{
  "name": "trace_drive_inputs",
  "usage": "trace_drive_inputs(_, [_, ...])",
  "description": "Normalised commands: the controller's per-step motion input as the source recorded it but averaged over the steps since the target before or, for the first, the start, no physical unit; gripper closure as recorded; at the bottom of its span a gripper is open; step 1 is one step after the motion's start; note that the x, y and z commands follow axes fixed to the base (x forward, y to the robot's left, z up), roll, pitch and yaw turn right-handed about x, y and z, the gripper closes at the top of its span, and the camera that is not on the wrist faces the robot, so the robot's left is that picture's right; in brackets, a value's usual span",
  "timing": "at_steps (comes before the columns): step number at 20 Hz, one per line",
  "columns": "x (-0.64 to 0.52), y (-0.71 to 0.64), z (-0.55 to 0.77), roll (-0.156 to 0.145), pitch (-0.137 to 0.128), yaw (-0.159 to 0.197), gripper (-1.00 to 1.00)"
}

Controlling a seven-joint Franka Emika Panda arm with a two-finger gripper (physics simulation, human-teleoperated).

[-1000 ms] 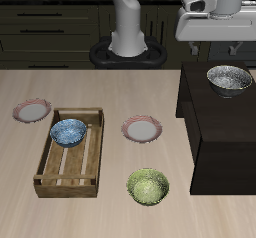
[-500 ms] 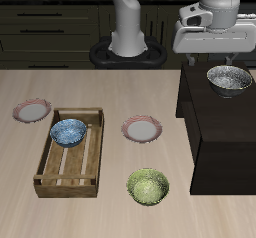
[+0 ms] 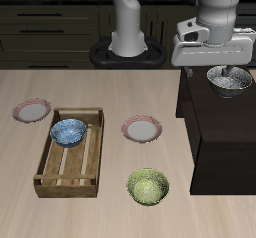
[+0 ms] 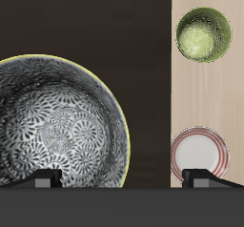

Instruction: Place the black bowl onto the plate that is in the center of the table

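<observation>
- One black bowl (image 3: 230,79) sits upright on top of the dark cabinet block (image 3: 215,132), which stands on the worktop (image 3: 100,217) well apart from the centre; its pale speckled inside faces up and fills much of the wrist view (image 4: 59,126).
- The end effector (image 3: 229,70) hangs directly above that bowl, so the bowl lies straight below it; the bowl is round, with no long axis to line up with.
- The two fingertips (image 4: 43,182) show spread wide in the wrist view, with the bowl's rim between them and nothing in their grasp, so the end effector is released.
- Whether the fingers already touch the rim cannot be told from these views.
- Judged from this, the step in hand is the approach to the grasp; lowering onto one side of the rim and closing would seem the next need.
- The plate (image 3: 141,130) with the pink-red rim lies in the middle of the worktop, bare, lower than the cabinet top and toward the wooden tray (image 3: 72,172).
- A blue patterned bowl (image 3: 68,132) rests in that tray, a yellow-green bowl (image 3: 148,186) sits nearer the front edge, and a second pink-rimmed plate (image 3: 31,110) lies beyond the tray.
- The carry will have to clear the cabinet's edge and come down to the plate.
</observation>
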Motion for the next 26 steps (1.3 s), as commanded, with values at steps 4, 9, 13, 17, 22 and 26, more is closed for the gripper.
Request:
trace_drive_inputs(4, [-0.14,0.15,-0.27,0.100,0.023,0.006,-1.00])
trace_drive_inputs(9, [-0.19,0.08,-0.34,0.094,0.025,0.039,1.00])
trace_drive_inputs(13, [-0.03,-0.08,-0.13,0.013,0.003,-0.013,1.00])
trace_drive_inputs(17, [-0.07,-0.08,0.06,0.011,-0.019,-0.034,1.00])
trace_drive_inputs(22, [-0.16,-0.07,0.11,0.013,-0.033,-0.010,1.00])
trace_drive_inputs(26, [-0.17,-0.15,0.12,-0.001,-0.034,0.002,1.00])
